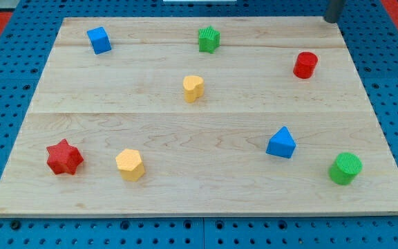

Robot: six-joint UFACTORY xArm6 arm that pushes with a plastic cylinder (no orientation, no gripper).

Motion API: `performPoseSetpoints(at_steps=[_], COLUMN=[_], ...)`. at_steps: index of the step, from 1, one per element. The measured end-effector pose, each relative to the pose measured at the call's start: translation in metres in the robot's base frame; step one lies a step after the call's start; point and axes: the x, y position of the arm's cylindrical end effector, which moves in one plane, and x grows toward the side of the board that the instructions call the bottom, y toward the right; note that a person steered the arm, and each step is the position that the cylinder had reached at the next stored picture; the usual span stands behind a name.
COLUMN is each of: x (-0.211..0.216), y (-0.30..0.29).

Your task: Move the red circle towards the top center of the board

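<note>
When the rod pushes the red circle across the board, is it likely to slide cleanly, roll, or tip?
The red circle stands upright on a flat end, so it will probably slide, not roll. It looks squat, so tipping seems unlikely. Its round side may let it slip off my tip, now up and right of it, unless pushed centrally.
</note>
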Motion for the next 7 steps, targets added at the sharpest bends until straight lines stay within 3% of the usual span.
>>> performPoseSetpoints(at_steps=[1,3,4,5,6,7], x=[0.012,0.096,0.131,0.131,0.137,0.171], y=[0.016,0.017,-0.027,-0.057,-0.056,-0.07])
